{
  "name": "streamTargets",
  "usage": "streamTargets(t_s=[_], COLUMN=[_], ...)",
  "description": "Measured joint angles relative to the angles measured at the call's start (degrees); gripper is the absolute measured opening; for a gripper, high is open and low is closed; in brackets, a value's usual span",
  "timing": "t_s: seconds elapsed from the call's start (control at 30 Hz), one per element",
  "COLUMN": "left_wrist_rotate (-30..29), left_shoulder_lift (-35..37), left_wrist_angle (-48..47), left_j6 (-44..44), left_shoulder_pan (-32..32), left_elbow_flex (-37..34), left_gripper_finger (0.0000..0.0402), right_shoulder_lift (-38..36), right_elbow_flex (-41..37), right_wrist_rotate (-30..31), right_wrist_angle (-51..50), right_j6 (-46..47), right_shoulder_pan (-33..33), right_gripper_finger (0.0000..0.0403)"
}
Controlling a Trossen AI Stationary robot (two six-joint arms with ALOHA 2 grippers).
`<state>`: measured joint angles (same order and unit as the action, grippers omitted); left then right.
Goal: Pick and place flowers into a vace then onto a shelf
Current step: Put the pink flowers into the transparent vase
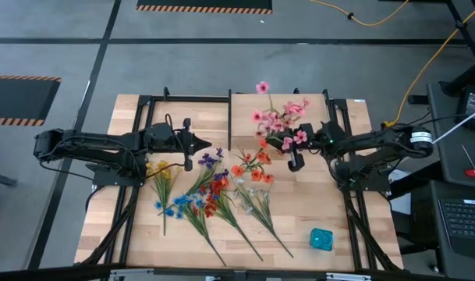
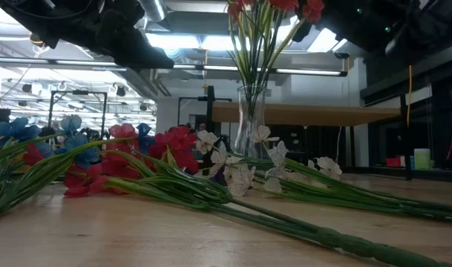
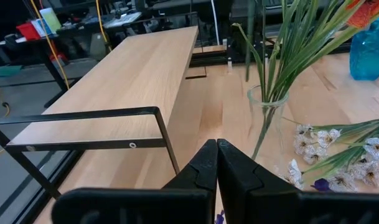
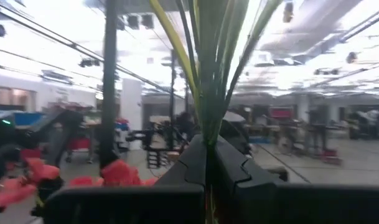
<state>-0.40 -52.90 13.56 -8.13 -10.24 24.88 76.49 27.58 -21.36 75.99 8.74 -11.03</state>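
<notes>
The right gripper [image 1: 295, 164] has its fingers closed on green stems [image 4: 205, 81] of a spray over the glass vase [image 2: 249, 122]. To do it well, lower straight into the neck. The left gripper [image 1: 187, 165], fingers closed and empty, waits at nine o'clock. Loose flowers [image 1: 214, 195] crowd six o'clock; the shelf [image 1: 278, 105] at twelve has free room.

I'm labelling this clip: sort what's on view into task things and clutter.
Belongs to the job:
- loose flowers lying on the table
- glass vase with stems in it
- pink flowers, stems gripped by the right claw
- shelf
- left claw, shut and empty

Lying about:
- teal container
- yellow cable on the floor
</notes>
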Motion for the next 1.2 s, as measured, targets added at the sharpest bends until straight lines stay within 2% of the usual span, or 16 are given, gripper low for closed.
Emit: streamTargets(t_s=[0.23, 0.6, 0.87, 1.2], left_wrist_rotate=[0.0, 0.0, 0.0, 0.0], left_shoulder_lift=[0.0, 0.0, 0.0, 0.0], left_wrist_angle=[0.0, 0.0, 0.0, 0.0], left_j6=[0.1, 0.9, 0.9, 1.6], left_shoulder_pan=[0.0, 0.0, 0.0, 0.0], left_elbow_flex=[0.0, 0.0, 0.0, 0.0], left_gripper_finger=[0.0003, 0.0002, 0.0008, 0.0008], right_shoulder_lift=[3.6, 6.0, 6.1, 9.7], right_elbow_flex=[4.4, 4.5, 4.5, 4.5], right_wrist_rotate=[-6.2, -6.2, -6.2, -5.0], right_wrist_angle=[0.5, 0.7, -1.3, -1.3], right_j6=[1.8, 3.4, 1.3, 0.1], right_shoulder_pan=[0.0, 0.0, 0.0, -0.2], right_gripper_finger=[0.0004, 0.0004, 0.0004, 0.0004])
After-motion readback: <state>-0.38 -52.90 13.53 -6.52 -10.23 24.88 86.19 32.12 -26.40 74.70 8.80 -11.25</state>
